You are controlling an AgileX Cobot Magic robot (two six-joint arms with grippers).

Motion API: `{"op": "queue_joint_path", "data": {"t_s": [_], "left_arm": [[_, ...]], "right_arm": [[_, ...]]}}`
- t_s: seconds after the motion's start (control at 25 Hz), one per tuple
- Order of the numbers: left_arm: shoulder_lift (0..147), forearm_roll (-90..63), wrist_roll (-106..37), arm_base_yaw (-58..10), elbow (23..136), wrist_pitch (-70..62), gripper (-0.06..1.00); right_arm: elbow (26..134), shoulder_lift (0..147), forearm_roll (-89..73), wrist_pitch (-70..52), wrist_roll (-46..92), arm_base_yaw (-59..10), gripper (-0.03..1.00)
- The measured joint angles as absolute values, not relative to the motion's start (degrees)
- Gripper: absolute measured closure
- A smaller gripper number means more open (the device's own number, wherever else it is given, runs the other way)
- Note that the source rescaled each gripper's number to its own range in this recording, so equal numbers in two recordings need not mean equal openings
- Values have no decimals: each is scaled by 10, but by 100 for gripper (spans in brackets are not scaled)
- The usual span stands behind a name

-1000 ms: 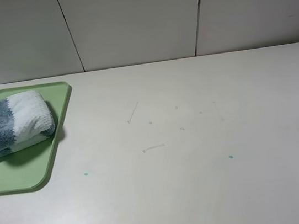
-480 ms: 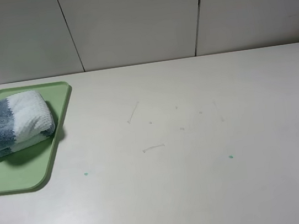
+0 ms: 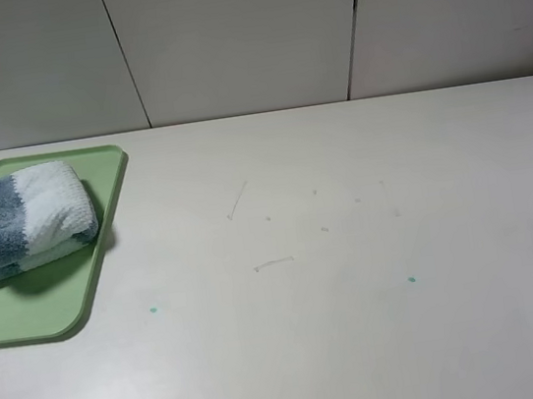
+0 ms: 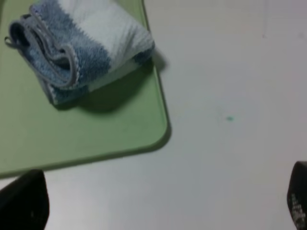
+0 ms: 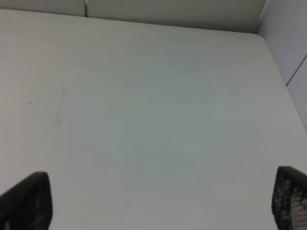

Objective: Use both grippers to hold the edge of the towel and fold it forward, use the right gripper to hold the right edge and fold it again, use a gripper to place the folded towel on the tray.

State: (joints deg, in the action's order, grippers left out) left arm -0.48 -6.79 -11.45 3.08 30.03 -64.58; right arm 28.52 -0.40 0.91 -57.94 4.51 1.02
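Towel (image 3: 23, 219) folded into a thick bundle, sitting in the tray (image 3: 25, 318) at the far-left of the table (image 3: 360, 296). Striped dark blue-grey and pale white, layered ends and grey hem (image 4: 72, 72) turned toward the left, pale band facing right. Resting on the far half of the tray, near half of the green surface bare, right side of the bundle close to the tray's right rim. Nothing else in the tray. Left gripper (image 4: 163, 206) hanging above the table just off the tray's near-right corner, jaws spread wide, black fingertips (image 4: 24, 201) only peeking in at the edges of the wrist view, gripping nothing. Right gripper (image 5: 158, 201) over bare tabletop well to the right, jaws likewise spread wide and holding nothing. Neither arm visible from the high camera. A few faint scuffs and two small green specks (image 3: 412, 279) on the tabletop.
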Motion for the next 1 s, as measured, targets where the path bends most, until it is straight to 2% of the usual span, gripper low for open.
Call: {"op": "queue_joint_path", "data": {"t_s": [1.0], "left_arm": [[-5,-51,-118,26,287,-610,-5]], "right_arm": [[285,-4,9,-579,45,10,-3]]}}
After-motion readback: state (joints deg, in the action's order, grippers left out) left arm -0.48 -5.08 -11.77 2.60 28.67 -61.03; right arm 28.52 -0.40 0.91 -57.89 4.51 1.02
